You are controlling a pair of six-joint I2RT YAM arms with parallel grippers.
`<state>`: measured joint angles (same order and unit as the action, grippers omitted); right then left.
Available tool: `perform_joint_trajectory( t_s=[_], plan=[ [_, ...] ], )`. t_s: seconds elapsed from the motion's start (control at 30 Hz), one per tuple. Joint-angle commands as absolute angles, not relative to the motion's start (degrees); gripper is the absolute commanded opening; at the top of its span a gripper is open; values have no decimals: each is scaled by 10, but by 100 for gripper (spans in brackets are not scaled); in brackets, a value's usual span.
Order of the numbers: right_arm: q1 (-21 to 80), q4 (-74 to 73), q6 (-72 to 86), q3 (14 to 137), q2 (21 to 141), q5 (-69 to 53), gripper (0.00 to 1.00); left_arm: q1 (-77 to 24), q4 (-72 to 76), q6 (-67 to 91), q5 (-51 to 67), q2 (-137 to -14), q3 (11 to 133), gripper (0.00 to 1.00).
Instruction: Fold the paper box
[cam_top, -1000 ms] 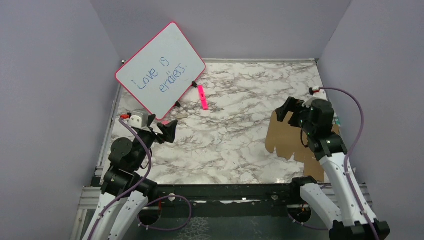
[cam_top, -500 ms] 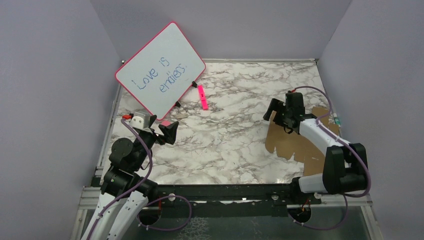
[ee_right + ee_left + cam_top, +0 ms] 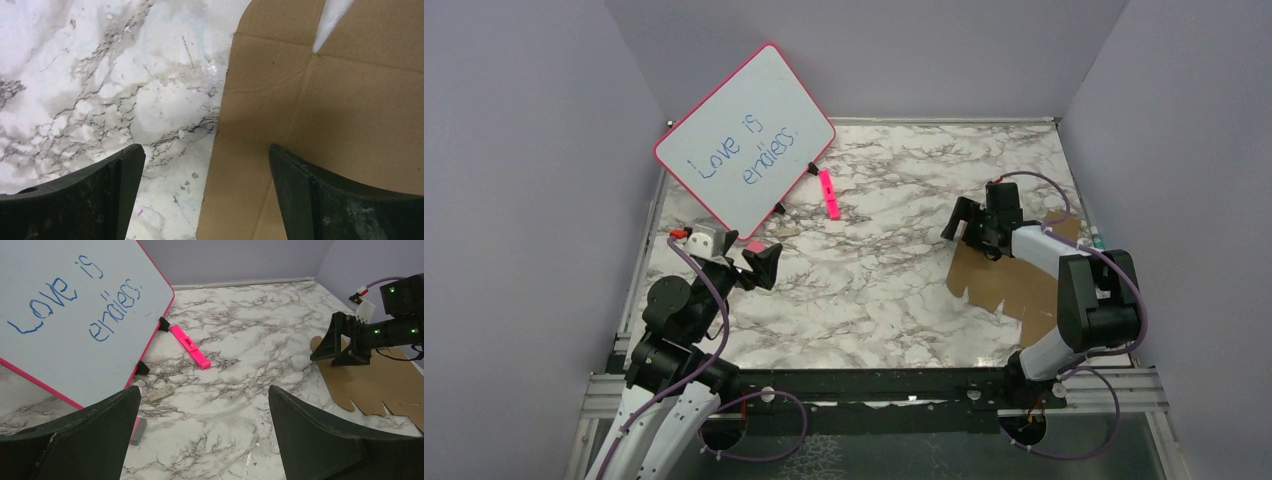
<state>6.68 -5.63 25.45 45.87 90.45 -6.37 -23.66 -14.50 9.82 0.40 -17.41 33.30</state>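
Observation:
The paper box (image 3: 1004,285) is a flat brown cardboard sheet with flaps, lying on the right side of the marble table; it also shows in the left wrist view (image 3: 370,385). My right gripper (image 3: 969,225) is open and low over the sheet's far left edge. In the right wrist view that gripper (image 3: 206,150) straddles the edge of the cardboard (image 3: 325,115), with nothing between its fingers. My left gripper (image 3: 764,262) stands open over bare marble at the left, far from the box, and in its own view the gripper (image 3: 204,390) is empty.
A pink-framed whiteboard (image 3: 746,140) leans at the back left. A pink marker (image 3: 828,194) lies beside it. A small grey eraser (image 3: 139,430) and a pale stub (image 3: 160,392) lie near my left gripper. Purple walls enclose the table.
My right arm has stretched forward and dropped, carrying its open gripper left and down to the cardboard's left edge. The left arm has not moved.

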Motion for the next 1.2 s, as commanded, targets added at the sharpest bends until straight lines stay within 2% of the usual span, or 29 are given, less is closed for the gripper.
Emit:
perform_joint_trajectory(
  t_s=[0.0, 0.3, 0.63, 0.8, 0.97, 1.07, 1.17],
  plan=[
    [86, -46, 250, 440, 934, -159, 100, -239, -142, 93, -10, -177, 329, 99],
    [248, -71, 237, 482, 954, -186, 100, -238, -142, 92, -7, -190, 329, 99],
    [461, -151, 234, 559, 968, -143, 100, -239, -142, 94, 17, -215, 330, 99],
    [478, -177, 250, 543, 892, -110, 100, -238, -146, 104, 17, -238, 336, 99],
    [476, -215, 287, 508, 788, 35, 100, -238, -138, 154, 58, -285, 351, 99],
    [470, -244, 326, 482, 730, 130, 100, -238, -136, 190, 88, -349, 359, 99],
    [441, -253, 352, 446, 683, 161, 100, -238, -137, 228, 136, -438, 379, 99]
  ],
)
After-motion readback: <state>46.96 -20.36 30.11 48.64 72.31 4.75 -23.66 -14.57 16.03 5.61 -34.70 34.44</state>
